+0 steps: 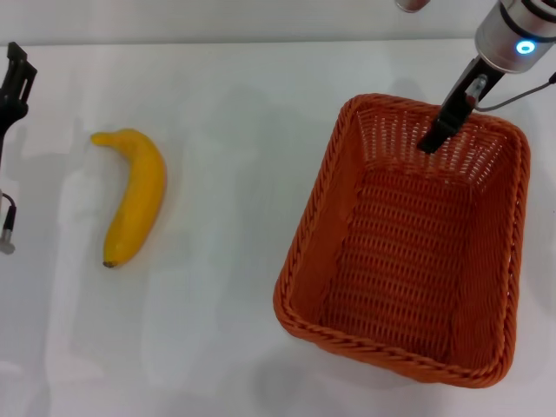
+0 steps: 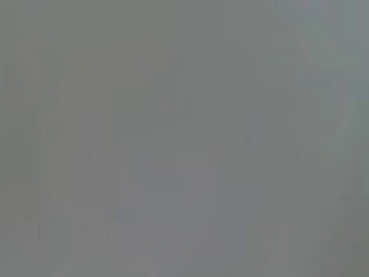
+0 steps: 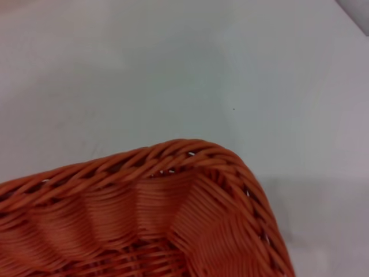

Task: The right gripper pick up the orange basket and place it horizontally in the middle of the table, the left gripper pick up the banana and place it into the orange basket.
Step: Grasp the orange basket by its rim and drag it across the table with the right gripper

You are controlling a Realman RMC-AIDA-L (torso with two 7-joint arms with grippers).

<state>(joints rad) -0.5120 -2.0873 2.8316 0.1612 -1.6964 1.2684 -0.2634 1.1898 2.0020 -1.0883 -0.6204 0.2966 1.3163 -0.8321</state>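
Open counter (image 1: 234, 174) is left all around the banana (image 1: 135, 195); the orange basket (image 1: 408, 252) stands well apart, its inside partly taken by the right hand (image 1: 432, 142).

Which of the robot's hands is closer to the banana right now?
The left. Its end effector sits at the table's left edge, apart from the banana. The right end effector is across the table, over the basket's far rim.

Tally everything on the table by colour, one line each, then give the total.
Orange: 1, the orange basket
Yellow: 1, the banana
Total: 2 things on the table
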